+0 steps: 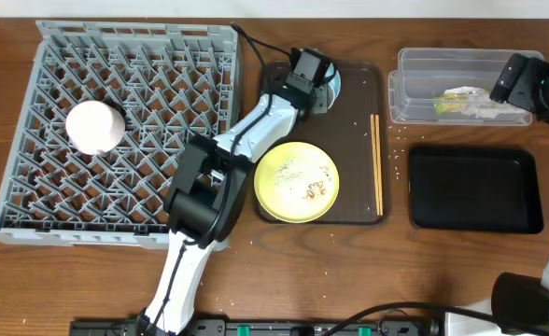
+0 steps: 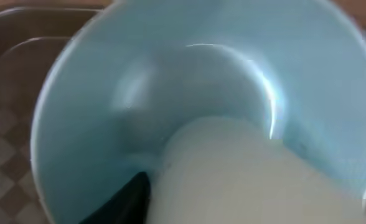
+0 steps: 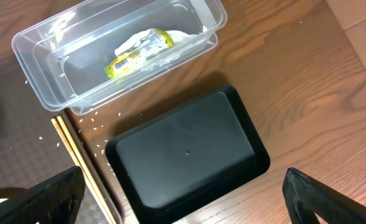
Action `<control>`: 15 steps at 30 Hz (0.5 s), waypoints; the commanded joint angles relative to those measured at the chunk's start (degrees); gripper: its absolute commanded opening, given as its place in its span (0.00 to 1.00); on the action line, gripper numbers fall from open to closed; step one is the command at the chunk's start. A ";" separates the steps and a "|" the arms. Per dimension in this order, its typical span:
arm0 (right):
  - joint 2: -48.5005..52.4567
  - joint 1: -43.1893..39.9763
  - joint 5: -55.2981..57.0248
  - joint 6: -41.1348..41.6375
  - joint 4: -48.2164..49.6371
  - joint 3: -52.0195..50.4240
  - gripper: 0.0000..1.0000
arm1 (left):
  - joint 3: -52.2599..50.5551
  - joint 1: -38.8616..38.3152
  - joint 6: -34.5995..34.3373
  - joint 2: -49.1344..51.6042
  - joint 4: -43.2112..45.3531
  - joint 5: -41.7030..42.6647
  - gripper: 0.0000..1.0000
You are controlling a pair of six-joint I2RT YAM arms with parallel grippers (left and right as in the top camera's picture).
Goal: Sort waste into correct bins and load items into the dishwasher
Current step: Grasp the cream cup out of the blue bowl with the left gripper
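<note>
The light blue bowl (image 1: 331, 90) (image 2: 170, 81) sits at the back of the brown serving tray (image 1: 358, 84). My left gripper (image 1: 316, 78) (image 2: 258, 193) is down in it. A blurred white rounded thing (image 2: 251, 168) fills the space beside one dark finger (image 2: 130, 199). I cannot tell whether it is the cup or the white bowl, or whether the jaws press it. The pale yellow plate (image 1: 296, 182) carries crumbs (image 1: 310, 189). A white vessel (image 1: 94, 126) stands in the grey dish rack (image 1: 32, 84). My right gripper (image 1: 510, 82) (image 3: 189, 199) hangs open over the black tray (image 1: 475, 187) (image 3: 183, 152).
The clear tub (image 1: 415, 70) (image 3: 40, 59) holds the yellow-green wrapper (image 1: 461, 96) (image 3: 136, 53) and white paper (image 3: 183, 37). Wooden chopsticks (image 1: 377, 163) (image 3: 77, 155) lie along the serving tray's right side. Loose crumbs (image 1: 396, 149) (image 3: 89, 127) dot the table between tray and bins.
</note>
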 commanded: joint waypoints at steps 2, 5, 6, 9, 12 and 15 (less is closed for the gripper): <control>0.15 -0.20 0.02 -0.42 -0.02 0.09 0.99 | 0.37 0.11 0.22 -1.44 0.24 1.01 0.19; 0.15 -0.20 0.02 -0.42 0.00 0.09 0.99 | 0.37 0.13 0.22 -2.51 0.57 0.98 0.12; 0.15 -0.20 0.00 -0.39 0.00 0.09 0.99 | 0.37 0.13 0.22 -2.89 0.66 0.98 0.11; 0.15 -0.20 0.02 -0.42 0.04 0.09 0.99 | 0.37 0.13 0.24 -3.41 1.18 0.98 0.08; 0.15 -0.22 0.02 -0.42 0.00 0.09 0.99 | 0.37 0.17 0.22 -3.41 1.14 1.01 0.08; 0.15 -0.26 0.02 -0.42 -0.11 0.09 0.99 | 0.37 0.22 0.17 -3.87 1.27 1.64 0.07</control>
